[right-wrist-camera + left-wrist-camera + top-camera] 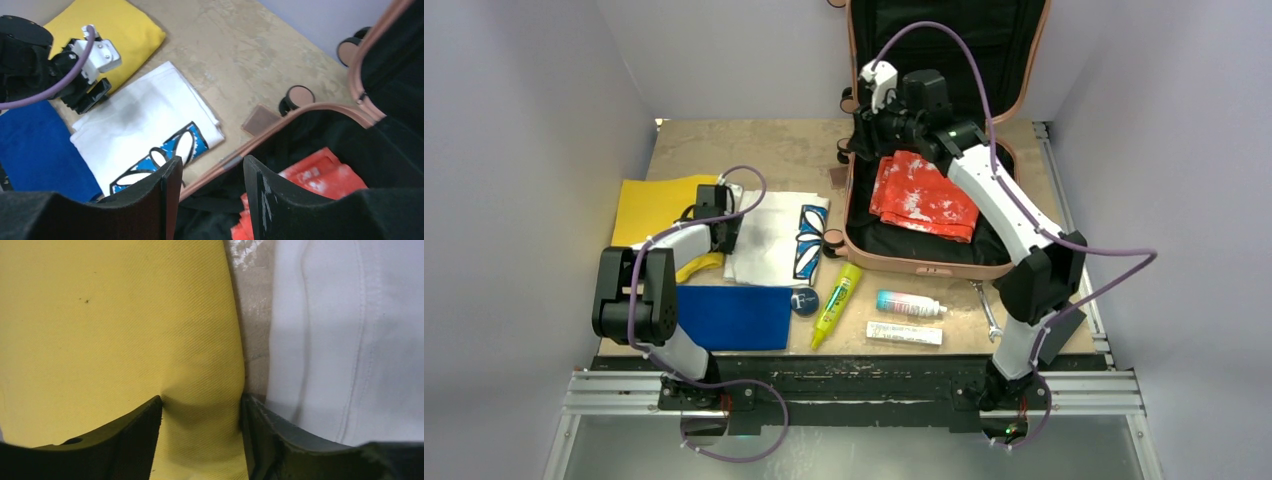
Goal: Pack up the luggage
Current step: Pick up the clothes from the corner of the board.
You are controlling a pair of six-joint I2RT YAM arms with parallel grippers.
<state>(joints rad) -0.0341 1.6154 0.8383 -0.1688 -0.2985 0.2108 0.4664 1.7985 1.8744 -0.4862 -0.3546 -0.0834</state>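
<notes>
The luggage (924, 268) lies open at the back right, salmon-pink with black lining (320, 107). A folded red cloth (924, 195) lies inside it (325, 170). My right gripper (862, 140) hovers over its left rim, open and empty (212, 165). A folded yellow cloth (656, 205) lies at the left beside a white printed shirt (774, 235). My left gripper (724, 238) is pressed down on the yellow cloth's (100, 340) right edge. Its jaws (202, 407) stand apart, with a bulge of yellow fabric between them, next to the shirt (350, 340).
A blue cloth (734, 317) lies near the left arm's base. A round badge (805, 301), a yellow-green tube (836, 300), a small bottle (909, 304), a white box (904, 333) and a wrench (986, 310) lie along the front. The raised lid (944, 40) leans on the back wall.
</notes>
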